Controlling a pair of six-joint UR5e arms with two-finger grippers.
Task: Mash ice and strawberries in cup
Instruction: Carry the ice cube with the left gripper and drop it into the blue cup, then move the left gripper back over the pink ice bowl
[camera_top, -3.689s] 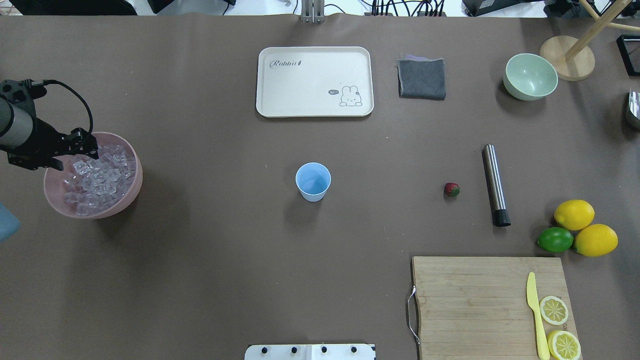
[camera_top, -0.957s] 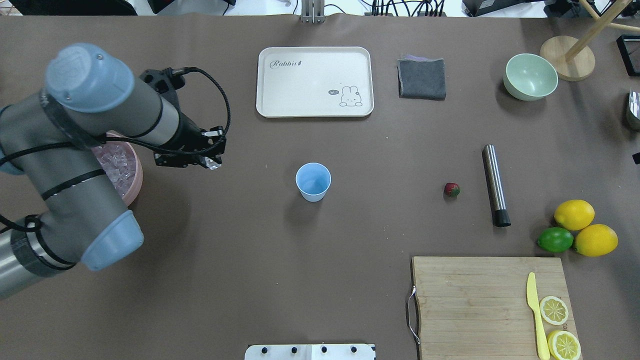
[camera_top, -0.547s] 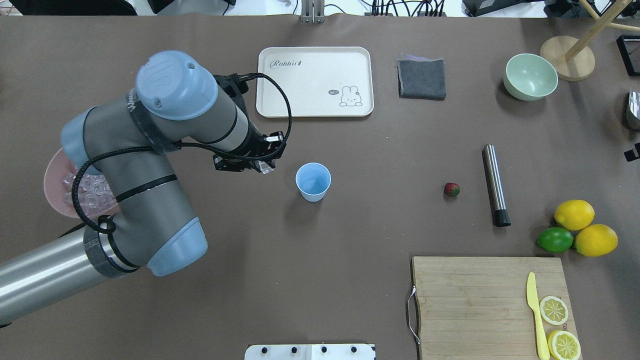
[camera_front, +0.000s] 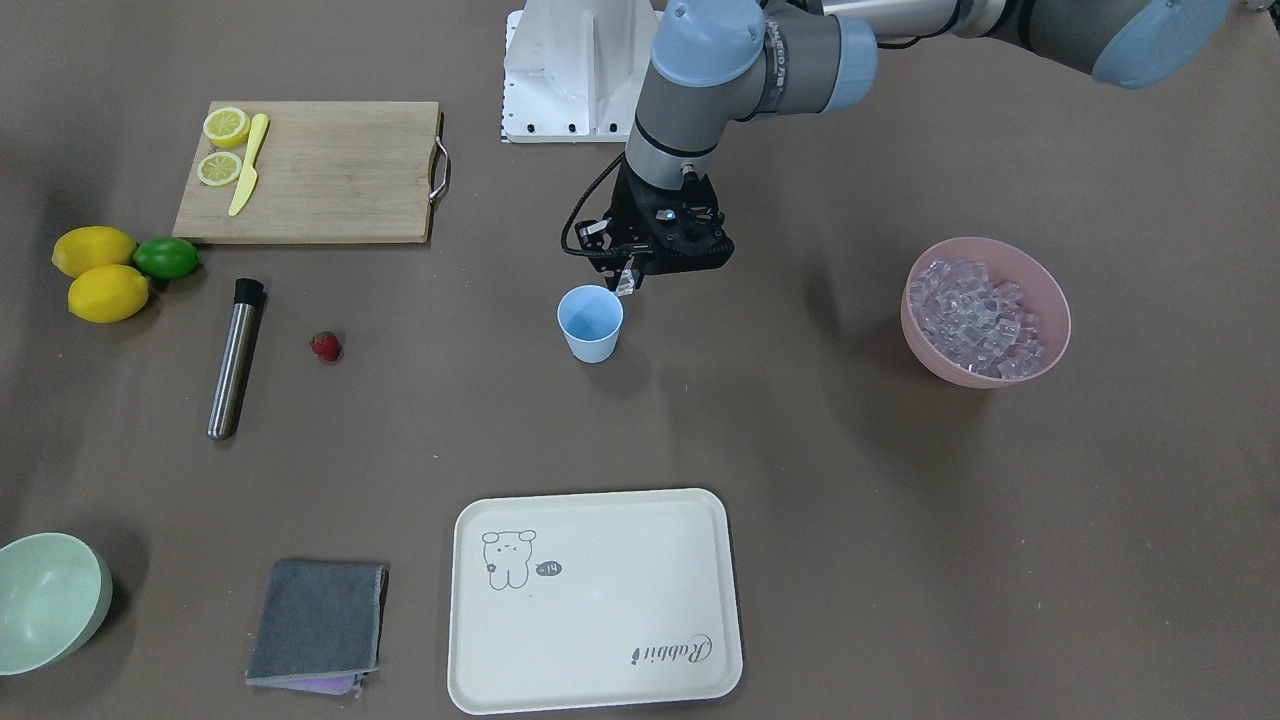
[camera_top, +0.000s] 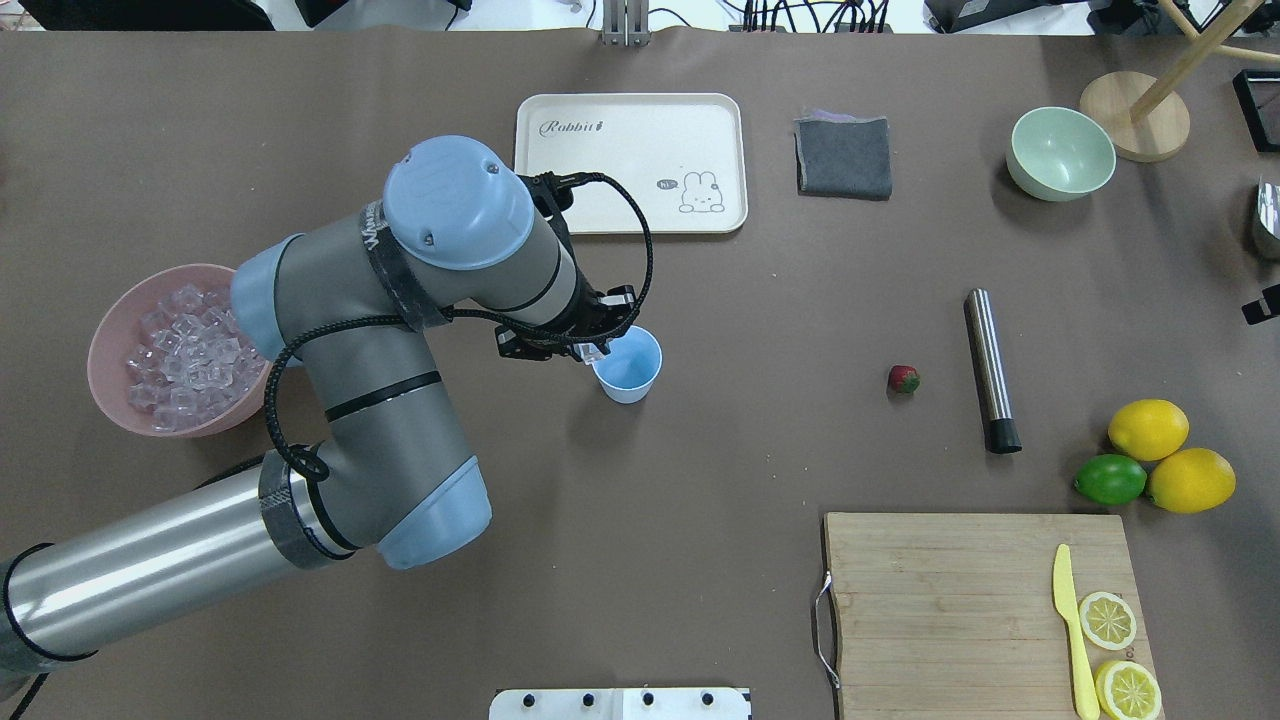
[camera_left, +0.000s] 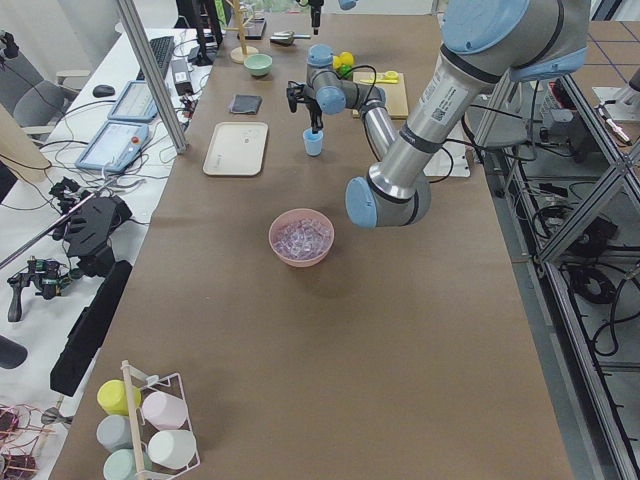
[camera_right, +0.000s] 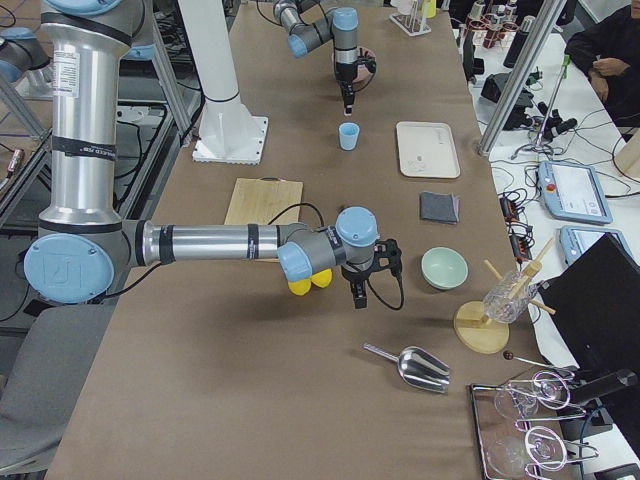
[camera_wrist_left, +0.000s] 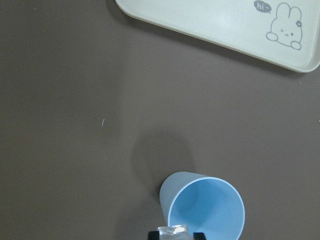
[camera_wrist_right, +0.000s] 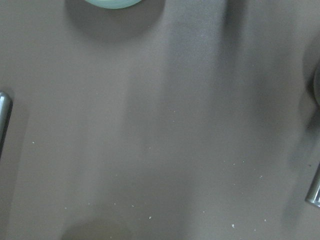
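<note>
The light blue cup (camera_top: 630, 368) stands upright and empty mid-table; it also shows in the front view (camera_front: 590, 325) and the left wrist view (camera_wrist_left: 207, 212). My left gripper (camera_top: 590, 348) is shut on one clear ice cube (camera_wrist_left: 172, 231) and holds it right at the cup's left rim, a little above it. More ice (camera_top: 185, 355) fills the pink bowl (camera_top: 200, 428) at the far left. The red strawberry (camera_top: 903, 379) lies on the table right of the cup. My right gripper (camera_right: 357, 293) hovers over the table's right end; I cannot tell its state.
A steel muddler (camera_top: 990, 370) lies right of the strawberry. Two lemons (camera_top: 1148, 429) and a lime (camera_top: 1110, 479) sit near a cutting board (camera_top: 940, 600) with a yellow knife and lemon slices. A cream tray (camera_top: 630, 165), grey cloth (camera_top: 843, 157) and pale green bowl (camera_top: 1060, 152) are behind.
My left arm has lifted an ice cube out of the pink bowl and carried it right to the cup's rim. A bit of the right gripper has come in at the right edge.
</note>
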